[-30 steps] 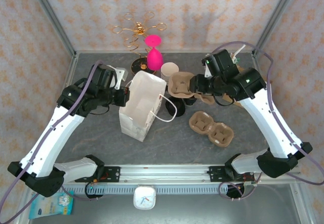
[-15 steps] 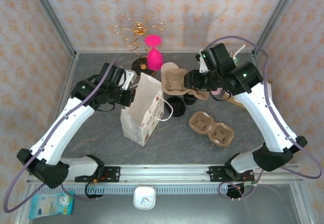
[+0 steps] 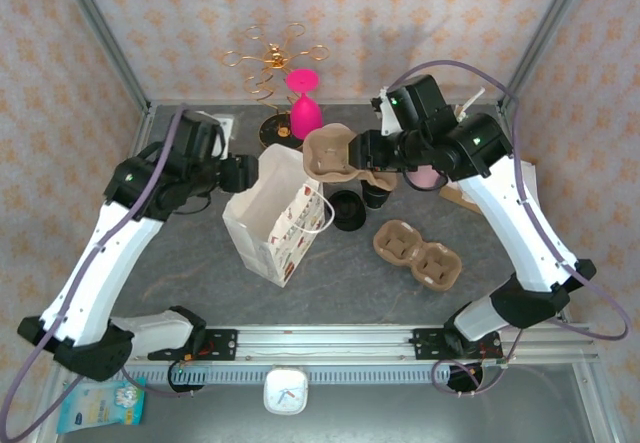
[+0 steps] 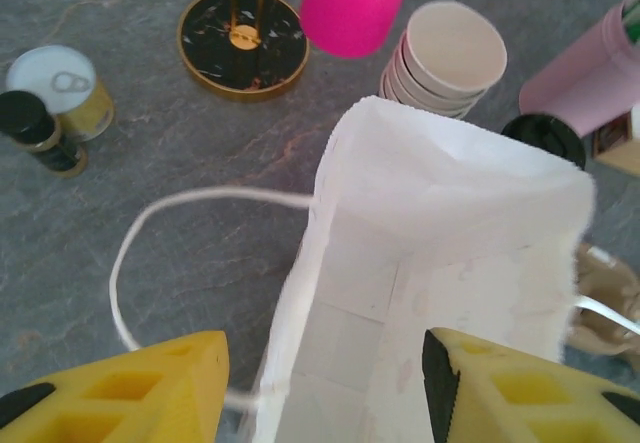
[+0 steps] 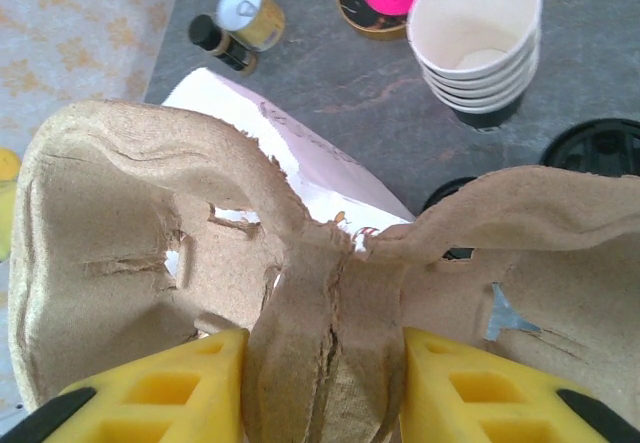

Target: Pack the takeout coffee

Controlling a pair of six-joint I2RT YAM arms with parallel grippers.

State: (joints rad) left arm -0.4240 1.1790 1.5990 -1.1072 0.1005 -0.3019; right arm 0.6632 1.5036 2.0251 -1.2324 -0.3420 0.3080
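— Gripping anything, that right gripper (image 5: 322,368)?
— Yes. Its yellow fingers are clamped on the middle ridge of the carrier (image 5: 130,213) and hold it up off the table (image 3: 340,285), just beside the mouth of the bag (image 3: 268,225).
— What rides in it?
— From the wrist its wells look empty. A black lid (image 3: 347,210) sits on the table just right of the bag, with another dark-topped thing beside it. Whether a cup stands under either, I cannot tell.
— Left gripper (image 4: 325,378)?
— Jaws apart, clamped on nothing. The bag's white rim runs through the gap between them. The bag stands upright, mouth open, one handle loop drooping outward.
— Anything else nearby?
— A second carrier (image 3: 417,254) lies flat on the table, apart to the right. Cream cups (image 5: 475,33) stand stacked behind the bag.
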